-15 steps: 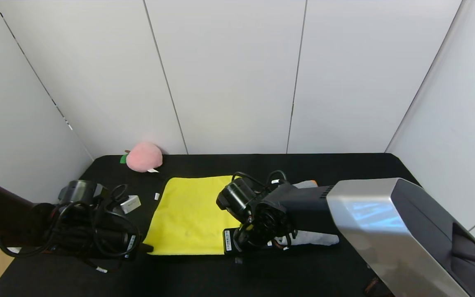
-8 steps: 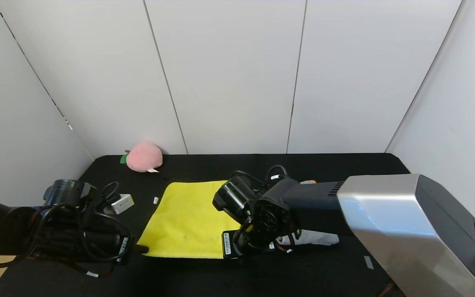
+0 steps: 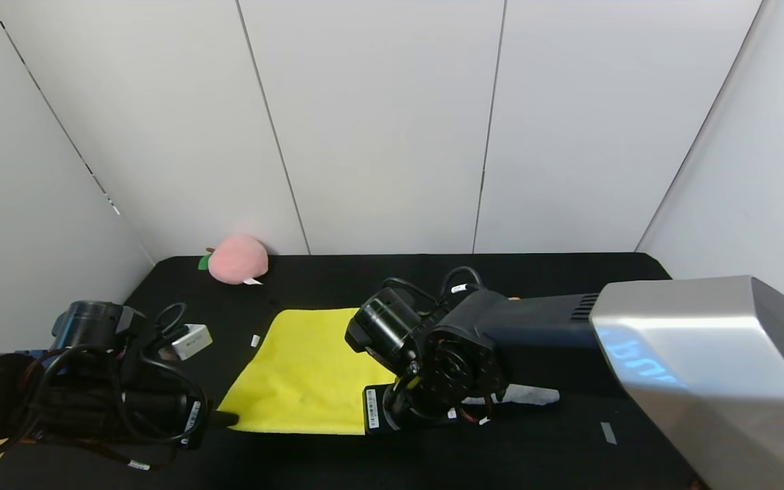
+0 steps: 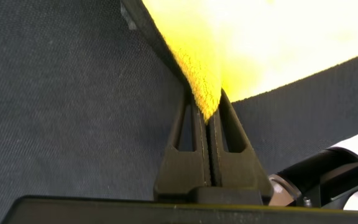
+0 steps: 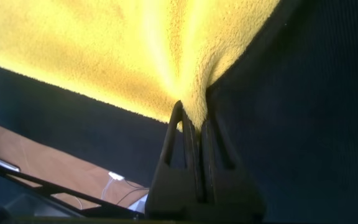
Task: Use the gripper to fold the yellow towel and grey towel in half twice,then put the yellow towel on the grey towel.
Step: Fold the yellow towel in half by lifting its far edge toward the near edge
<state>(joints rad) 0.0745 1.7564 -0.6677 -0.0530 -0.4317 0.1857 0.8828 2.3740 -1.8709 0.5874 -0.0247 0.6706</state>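
Observation:
The yellow towel [image 3: 303, 371] lies on the black table, a little left of the middle, with its near corners lifted. My left gripper [image 3: 229, 419] is shut on its near left corner; the left wrist view shows the fleecy corner [image 4: 207, 93] pinched between the closed fingers. At the towel's near right corner, my right gripper [image 5: 194, 118] is shut on the yellow cloth [image 5: 117, 43], and in the head view its wrist hides those fingers. The grey towel [image 3: 531, 393] lies under the right arm, with only a pale strip and an orange patch [image 3: 514, 298] showing.
A pink plush peach [image 3: 237, 258] sits at the table's back left against the white wall. A small white tag [image 3: 254, 340] lies left of the yellow towel. A grey tape mark [image 3: 608, 433] is on the table at front right. White walls enclose three sides.
Both arms have drawn back toward the table's front edge, dragging the yellow towel nearer and slightly left. Both grips stayed shut on its near corners.

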